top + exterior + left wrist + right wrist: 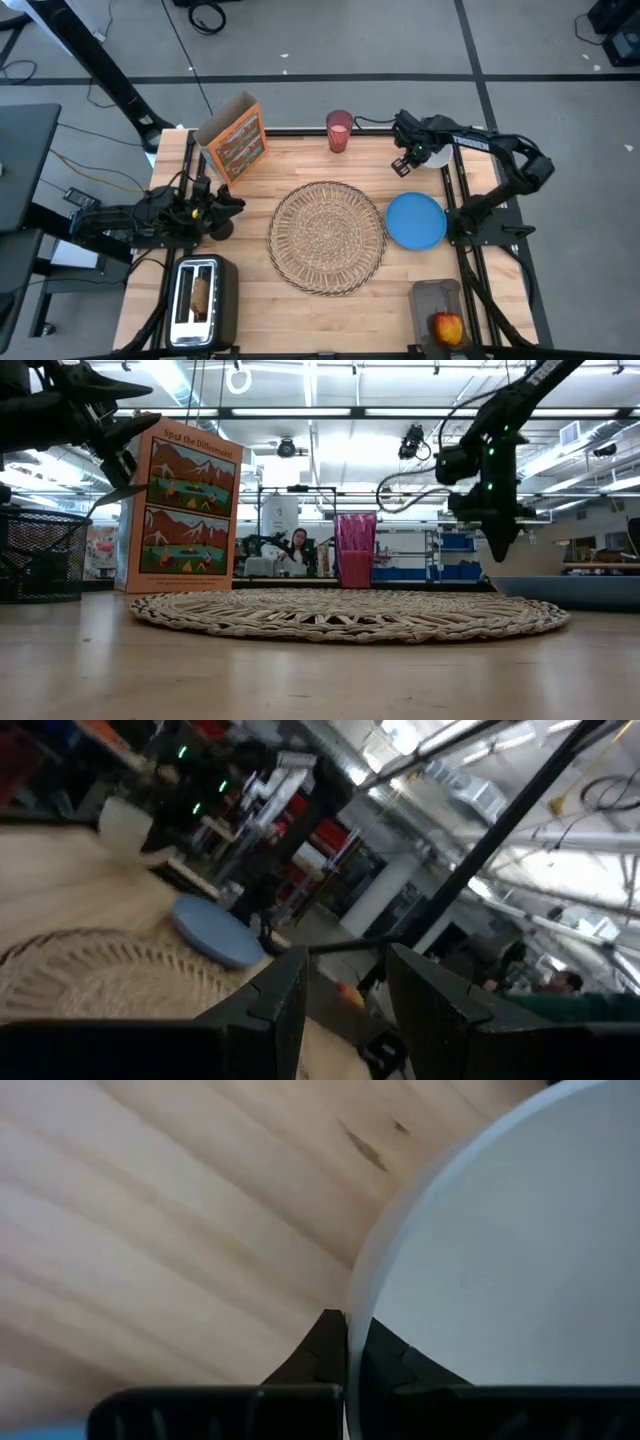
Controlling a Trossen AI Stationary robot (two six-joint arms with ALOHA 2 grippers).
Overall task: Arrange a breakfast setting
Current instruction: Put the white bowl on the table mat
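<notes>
Right claw point(405, 163), seen from above, sits at the far right corner of the table point(330, 300) over the white bowl point(436, 155), well apart from the wicker mat point(327, 236) at centre; we also note the blue plate point(416, 220) just beside the mat, the pink cup point(339, 131) and cereal box point(235, 140) along the far edge, toast in the toaster point(201, 298) and the apple point(448, 327) at the near right corner. At table height, we see the right arm hanging beyond the mat, the bowl itself partly hidden. From the left wrist, the left claw point(345, 995) hovers near the left edge with fingers apart and nothing between them. From the right wrist, the right claw's fingers point(322, 1350) are pinched shut on the thin rim of the bowl, one finger inside and one outside. We judge the risk to lie in this narrow edge grip: on lifting, the smooth bowl may pivot, slip free or drag across the wood, and a tilted bowl could clip the plate on its way to the mat.
</notes>
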